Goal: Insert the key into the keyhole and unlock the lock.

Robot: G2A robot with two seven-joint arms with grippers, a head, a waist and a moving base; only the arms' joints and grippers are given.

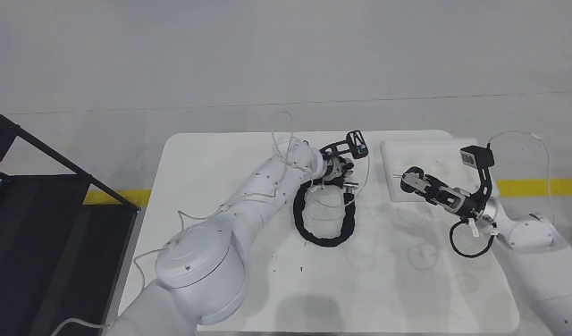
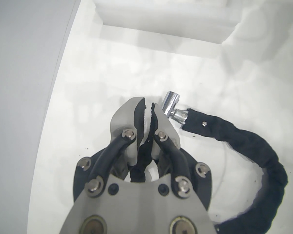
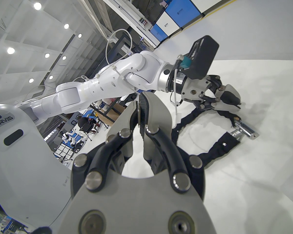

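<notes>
Floppy cloth-sleeved lock point(image 1: 323, 220) lies looped on the bench point(image 1: 223, 184), left gripper point(image 2: 149, 103) jaws nearly shut above its sleeve; the stiff, slick metal end point(image 2: 172, 105) looks the firmer hold; right gripper point(image 3: 142, 98) jaws closed, on what I cannot tell.

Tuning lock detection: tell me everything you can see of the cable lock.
The cable lock is a loop in a black fabric sleeve, lying flat on the white table. One end has a small rivet in the sleeve, then a chrome neck and a short shiny cylinder resting on the table beside the left gripper. The other end runs under that gripper, whose near-shut fingers are above the sleeve, not holding it. I cannot tell whether it is locked.
</notes>
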